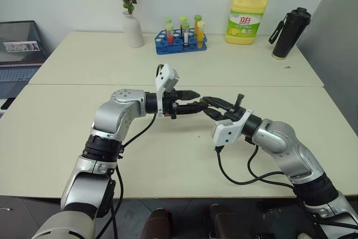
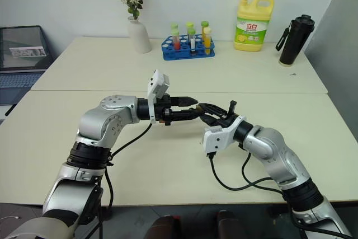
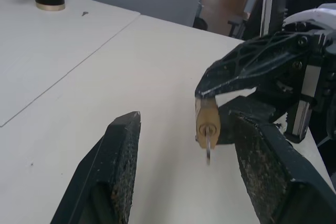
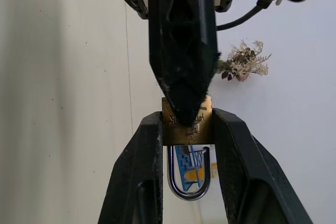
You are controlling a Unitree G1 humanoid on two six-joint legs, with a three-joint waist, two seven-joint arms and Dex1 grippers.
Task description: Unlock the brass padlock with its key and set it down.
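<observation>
A: Right gripper [image 4: 186,129]: the padlock [image 4: 187,125] is clamped by its brass sides between both fingers, held above the table [image 1: 168,155] in mid-air, at the scene's centre.

B: And the left gripper [image 3: 184,150]?

A: Its jaws are spread, nothing is grasped. The key [image 3: 208,148] is seen seated in the keyhole, hanging between the parted fingers, untouched.

B: Is the shackle [image 4: 188,182] released?

A: One leg appears lifted clear of the body, so the lock is judged open, though that cannot be confirmed.

B: What could be spoiled from here?

A: The key could be knocked out by the left gripper's right finger at its 3 o'clock side. The small body could also be twisted out of the clamp if pushed sideways, and dropped.
</observation>
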